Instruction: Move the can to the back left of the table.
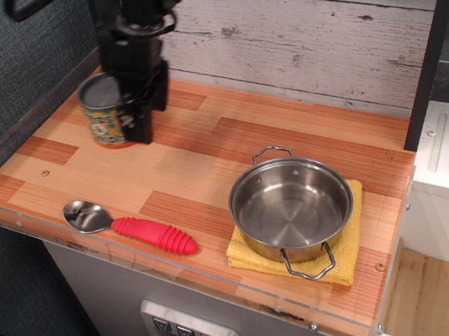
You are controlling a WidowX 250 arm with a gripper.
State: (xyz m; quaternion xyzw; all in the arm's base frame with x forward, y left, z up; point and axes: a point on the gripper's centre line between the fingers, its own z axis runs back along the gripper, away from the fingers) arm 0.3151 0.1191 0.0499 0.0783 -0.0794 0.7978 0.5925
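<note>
The can [103,113] has a grey lid and a green-orange patterned label. It stands upright at the back left of the wooden table [207,158], near the left edge. My black gripper [126,114] comes down from above and is open against the can, with one finger [140,117] on its right side. The far finger is to the right of the can, clear of it. Whether the can rests on the wood or hangs just above it cannot be told.
A steel pot [291,207] with handles sits on a yellow cloth [348,261] at the front right. A spoon with a red handle [153,234] lies near the front left edge. A black post [106,24] and a white plank wall [314,30] stand behind.
</note>
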